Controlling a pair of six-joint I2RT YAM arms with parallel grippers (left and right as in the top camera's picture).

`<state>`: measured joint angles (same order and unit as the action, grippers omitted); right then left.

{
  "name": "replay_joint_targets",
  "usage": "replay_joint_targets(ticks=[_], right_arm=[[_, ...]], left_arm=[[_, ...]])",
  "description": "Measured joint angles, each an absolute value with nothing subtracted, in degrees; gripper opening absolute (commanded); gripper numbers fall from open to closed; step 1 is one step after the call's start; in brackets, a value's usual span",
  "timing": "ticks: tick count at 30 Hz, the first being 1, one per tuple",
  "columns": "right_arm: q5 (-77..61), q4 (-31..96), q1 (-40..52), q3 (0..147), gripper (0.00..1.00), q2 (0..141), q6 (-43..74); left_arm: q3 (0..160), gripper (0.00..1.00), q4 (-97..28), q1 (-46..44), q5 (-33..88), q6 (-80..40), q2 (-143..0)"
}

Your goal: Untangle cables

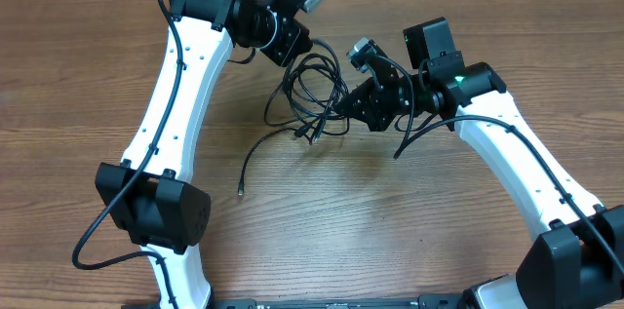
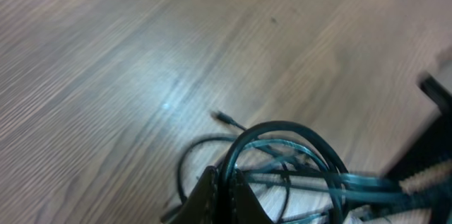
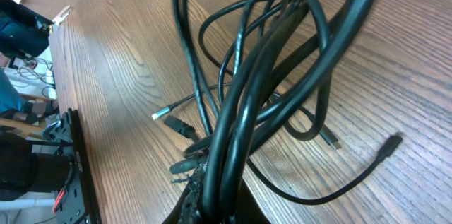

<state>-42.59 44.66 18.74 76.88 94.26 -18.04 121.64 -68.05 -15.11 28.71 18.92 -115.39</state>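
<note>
The cables [image 1: 314, 95] are thin black cords in loose tangled loops held above the wooden table between my two grippers. One loose strand trails down left to a small plug end [image 1: 241, 192]. My left gripper [image 1: 292, 48] sits at the bundle's upper left, shut on a cord loop [image 2: 282, 136] that arches from its fingertips [image 2: 227, 181]. My right gripper [image 1: 343, 102] sits at the bundle's right side, shut on several cords [image 3: 268, 75] that run up from its fingertips [image 3: 224, 189]. Plug ends [image 3: 164, 115] hang above the table beyond them.
The white left arm [image 1: 171, 95] runs down the left side to its black base [image 1: 156, 207]. The white right arm [image 1: 526, 163] runs down the right side. A black rail and clutter [image 3: 28, 146] show at the table's edge in the right wrist view.
</note>
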Motion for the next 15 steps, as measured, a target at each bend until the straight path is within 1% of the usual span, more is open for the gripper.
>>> replay_joint_targets(ticks=[10,15], right_arm=[[-42.6,44.7,18.7,76.9,0.04,94.3,-18.0],[-42.6,44.7,18.7,76.9,0.04,94.3,-18.0]], left_arm=[[121.6,0.04,-66.4,-14.2,14.8,-9.1,-115.4],[121.6,0.05,-67.2,-14.1,10.6,-22.5,-115.4]])
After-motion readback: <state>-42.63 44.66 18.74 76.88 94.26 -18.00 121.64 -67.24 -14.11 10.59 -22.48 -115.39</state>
